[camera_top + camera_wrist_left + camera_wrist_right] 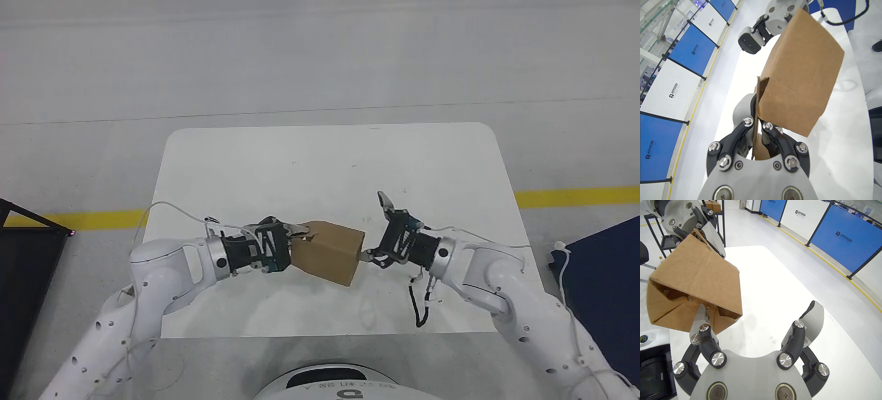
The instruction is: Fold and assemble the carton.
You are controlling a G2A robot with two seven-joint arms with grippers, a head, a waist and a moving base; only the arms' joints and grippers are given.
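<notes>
Lower centre of the top view, the carton (333,252) hangs above the worktop (330,160), its flap pinched in the closed left claw (296,241). The right claw (375,232) gapes wide and empty, one finger apparently touching the open end. The board looks light and thin; creased edges should hold firmest.

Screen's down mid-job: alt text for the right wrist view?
A brown carton, held at its far end by the left gripper, shows its open end with flaps partly folded in. The right gripper is open, one finger against those flaps, the other free over the white table.
</notes>
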